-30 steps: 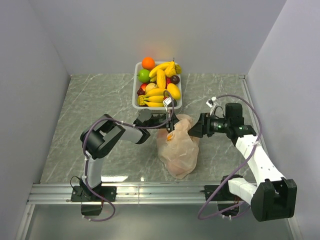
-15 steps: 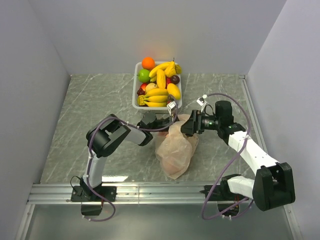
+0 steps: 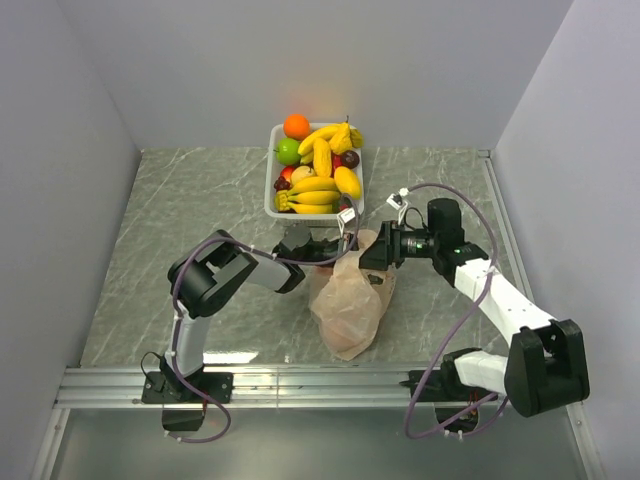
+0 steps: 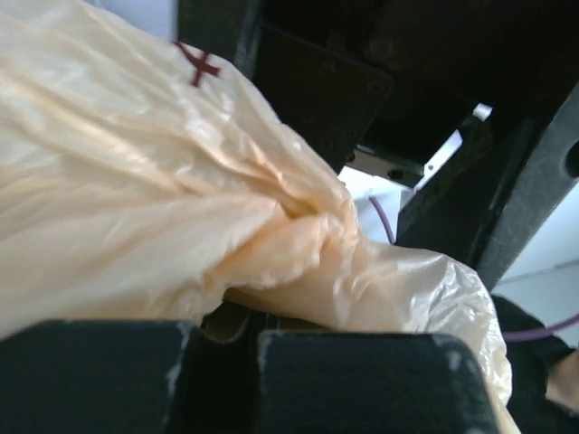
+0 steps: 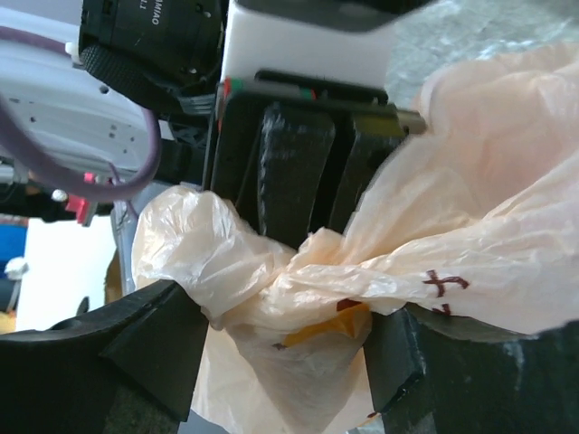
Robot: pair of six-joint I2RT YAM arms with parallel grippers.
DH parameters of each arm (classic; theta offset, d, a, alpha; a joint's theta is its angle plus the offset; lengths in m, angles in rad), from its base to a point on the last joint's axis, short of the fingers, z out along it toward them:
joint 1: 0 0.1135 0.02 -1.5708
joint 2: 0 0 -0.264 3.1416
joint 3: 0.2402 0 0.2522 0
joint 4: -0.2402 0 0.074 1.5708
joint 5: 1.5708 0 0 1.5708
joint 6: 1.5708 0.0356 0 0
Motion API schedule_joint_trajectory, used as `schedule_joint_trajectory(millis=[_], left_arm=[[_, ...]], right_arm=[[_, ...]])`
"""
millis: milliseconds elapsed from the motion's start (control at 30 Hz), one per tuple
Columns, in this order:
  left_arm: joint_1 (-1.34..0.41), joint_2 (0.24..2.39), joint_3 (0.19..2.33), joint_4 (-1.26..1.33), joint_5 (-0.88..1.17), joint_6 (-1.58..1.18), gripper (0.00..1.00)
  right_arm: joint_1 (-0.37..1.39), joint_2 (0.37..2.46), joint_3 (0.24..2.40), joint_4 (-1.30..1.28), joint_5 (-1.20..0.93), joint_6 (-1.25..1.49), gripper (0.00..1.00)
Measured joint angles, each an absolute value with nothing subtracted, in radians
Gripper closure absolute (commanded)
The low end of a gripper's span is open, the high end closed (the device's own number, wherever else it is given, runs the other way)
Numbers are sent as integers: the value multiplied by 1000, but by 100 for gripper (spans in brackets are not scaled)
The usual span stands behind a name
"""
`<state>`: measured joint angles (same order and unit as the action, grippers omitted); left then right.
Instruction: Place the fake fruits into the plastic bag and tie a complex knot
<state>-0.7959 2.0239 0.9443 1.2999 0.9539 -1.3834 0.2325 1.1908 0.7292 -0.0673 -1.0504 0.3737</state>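
The plastic bag [image 3: 346, 305] lies on the table, peach and crinkly, with its top twisted into a knot [image 5: 312, 267]. My left gripper [image 3: 345, 248] is shut on the plastic at the bag's top; its black fingers [image 5: 294, 167] show pressed together behind the twist. My right gripper [image 5: 285, 321] stands open, one finger on each side of the knot, the left one touching a puffed lobe of plastic. Something yellow [image 5: 330, 324] shows through the bag below the knot. In the left wrist view the bag [image 4: 181, 181] fills the left and middle of the frame above my left gripper [image 4: 255, 342]. More fake fruits [image 3: 318, 165] fill the tray.
The white tray [image 3: 271, 192] stands at the back centre, just behind both grippers, heaped with bananas, an orange [image 3: 296, 125] and a lime [image 3: 288, 151]. Grey walls close in the left, right and back. A metal rail [image 3: 300, 385] runs along the near edge.
My right gripper has moved left to the bag's top and now straddles the twist, its jaws a little narrower. The bag has slid slightly left and nearer. The left gripper keeps its hold.
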Motion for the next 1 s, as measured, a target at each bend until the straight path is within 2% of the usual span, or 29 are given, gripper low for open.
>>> schedule_joint_trajectory(millis=[100,233,433,667,733,767,800,867,900,1000], left_arm=[[-801,2023,945,1302,981,-1376,99],[-803,2023,945,1302,989,-1365,100],[-794,2017,935,1305,951,-1348,100],[-796,2007,920,1305,933,-1319,100],[-796,2007,920,1305,928,-1319,100],[-796,2007,920,1305,926,-1319,99],[-796,2007,920,1305,925,-1319,99],[-796,2007,920,1305,925,-1319,99],[-796,2007,920,1305,925,-1319,99],[-796,2007,920,1305,925,-1319,99]], right_arm=[[241,1221,738,-49,-1071,377,34],[257,1251,765,-63,-1087,360,20],[275,1234,837,-232,-1034,210,7],[189,1153,925,-524,-993,16,4],[147,1135,942,-590,-995,-18,8],[131,1128,944,-613,-996,-27,13],[115,1118,944,-642,-996,-36,22],[89,1101,943,-692,-999,-49,35],[83,1094,938,-703,-1000,-48,48],[81,1084,905,-707,-1014,-31,62]])
